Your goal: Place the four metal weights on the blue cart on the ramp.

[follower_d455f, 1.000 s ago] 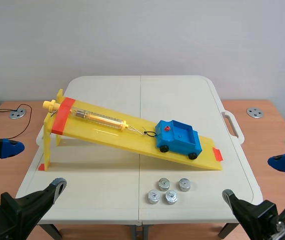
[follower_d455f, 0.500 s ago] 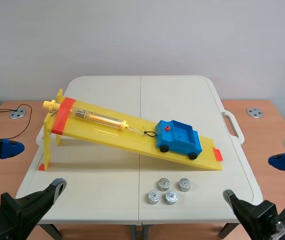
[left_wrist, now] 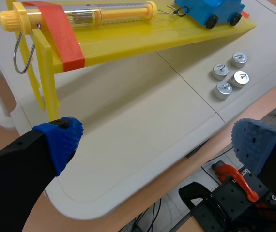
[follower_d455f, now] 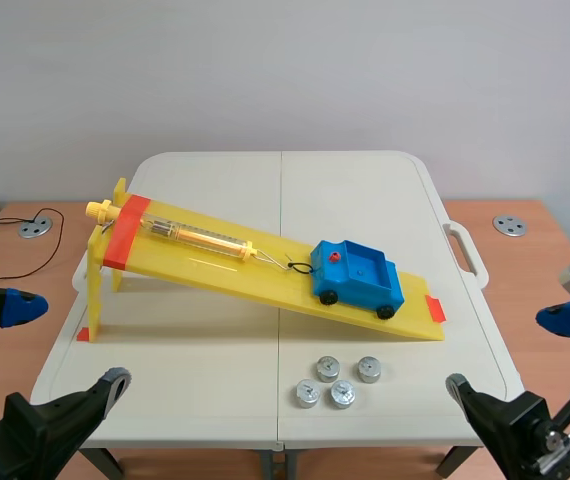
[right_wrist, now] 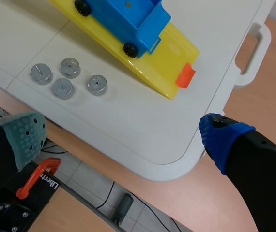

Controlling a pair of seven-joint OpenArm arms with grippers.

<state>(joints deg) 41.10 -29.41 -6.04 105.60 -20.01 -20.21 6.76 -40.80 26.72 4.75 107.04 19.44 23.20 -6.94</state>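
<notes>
Several round metal weights [follower_d455f: 335, 382] lie in a cluster on the white table [follower_d455f: 205, 340], just in front of the yellow ramp [follower_d455f: 265, 270]. A blue cart [follower_d455f: 356, 276] stands on the ramp's low end with an empty bed, hooked to a clear spring tube [follower_d455f: 195, 238]. My left gripper [follower_d455f: 55, 350] hangs open off the table's near left corner; in the left wrist view the left gripper [left_wrist: 157, 145] has the weights [left_wrist: 230, 77] ahead of it. My right gripper [follower_d455f: 513, 355] is open at the near right corner; the weights [right_wrist: 68, 75] and cart [right_wrist: 123, 19] lie ahead of the right gripper [right_wrist: 123, 137].
The table has a carry handle [follower_d455f: 465, 250] on its right side. Wooden desks flank it, each with a round metal disc [follower_d455f: 35, 228] [follower_d455f: 510, 225]; a black cable runs from the left one. The ramp's tall leg [left_wrist: 43, 77] stands ahead of my left finger.
The left gripper has sunk slightly; the right one drifted a little sideways. The cart and weights have not moved.
</notes>
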